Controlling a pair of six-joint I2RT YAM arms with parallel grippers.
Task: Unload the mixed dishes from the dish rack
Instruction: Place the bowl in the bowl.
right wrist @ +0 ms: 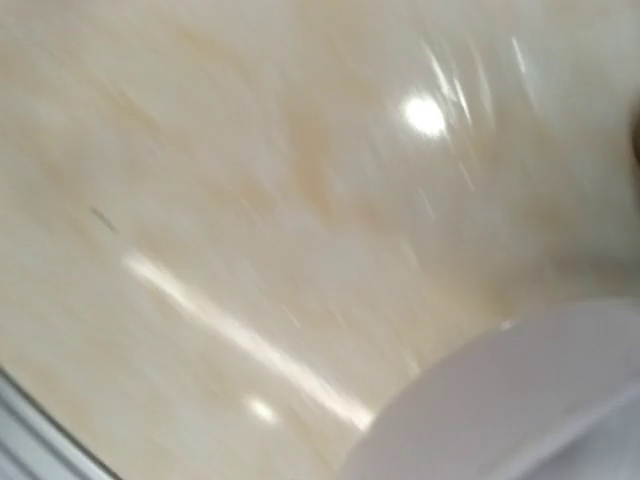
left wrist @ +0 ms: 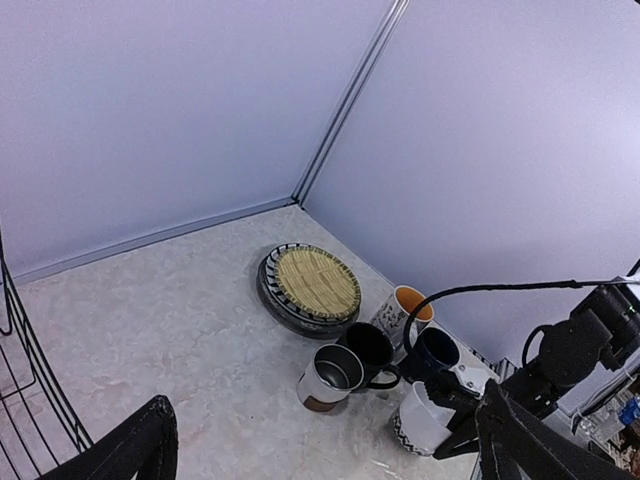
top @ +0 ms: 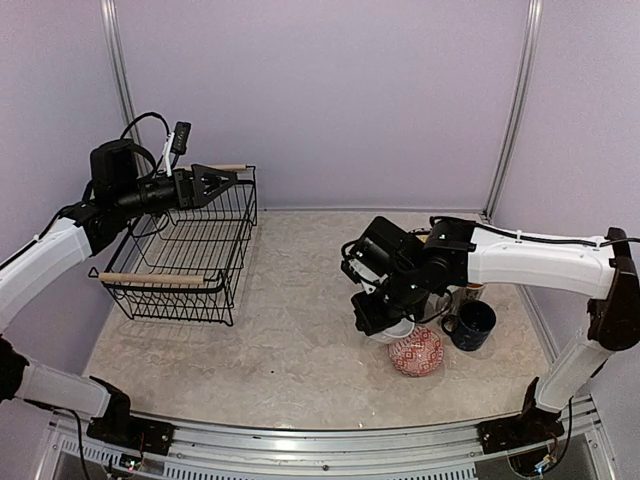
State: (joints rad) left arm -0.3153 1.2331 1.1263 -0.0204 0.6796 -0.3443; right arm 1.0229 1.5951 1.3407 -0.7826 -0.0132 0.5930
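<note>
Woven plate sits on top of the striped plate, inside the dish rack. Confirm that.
Not inside the rack. The woven plate does sit on top of the striped plate, but both lie on the table near the far corner, outside the dish rack. The left wrist view shows it.

Place: robot lab test cell
Enclosure: plain pale lilac wall panels (top: 320, 100) joined by aluminium posts (top: 515, 110)
Bench: marble-look tabletop (top: 300, 330) edged by an aluminium rail (top: 330, 455)
Rig: left arm (top: 50, 260) and right arm (top: 540, 260) mounted at the near edge, with exposed cables (top: 145, 120)
</note>
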